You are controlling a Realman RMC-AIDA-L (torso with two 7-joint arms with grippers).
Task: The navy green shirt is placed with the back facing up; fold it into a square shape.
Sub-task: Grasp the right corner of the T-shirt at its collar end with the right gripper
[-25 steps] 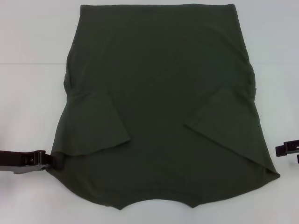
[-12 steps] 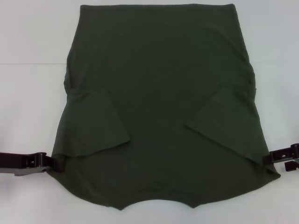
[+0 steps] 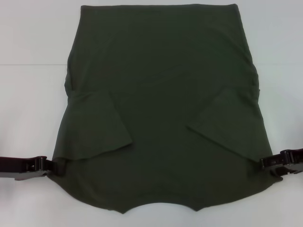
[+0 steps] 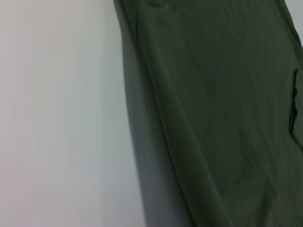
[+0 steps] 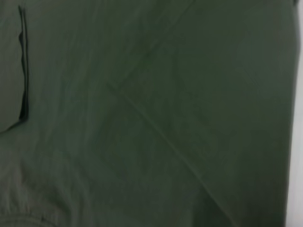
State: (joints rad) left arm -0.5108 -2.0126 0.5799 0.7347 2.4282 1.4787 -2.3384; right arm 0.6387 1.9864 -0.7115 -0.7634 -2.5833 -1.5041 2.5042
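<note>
The navy green shirt lies flat on the white table, neckline at the near edge and hem at the far edge. Both sleeves are folded inward onto the body. My left gripper reaches in from the left and meets the shirt's edge at the near left shoulder. On the opposite side my right gripper touches the edge at the near right shoulder. The left wrist view has the shirt beside bare table. Green shirt cloth with a diagonal crease nearly fills the right wrist view.
White table surface surrounds the shirt on the left, right and far sides. A faint seam line in the table runs across behind the shirt's middle. No other objects show.
My right gripper has moved left from the frame's right edge until it reaches the shirt's right shoulder edge. The left gripper has stayed at the left edge; the cloth there shifted slightly.
</note>
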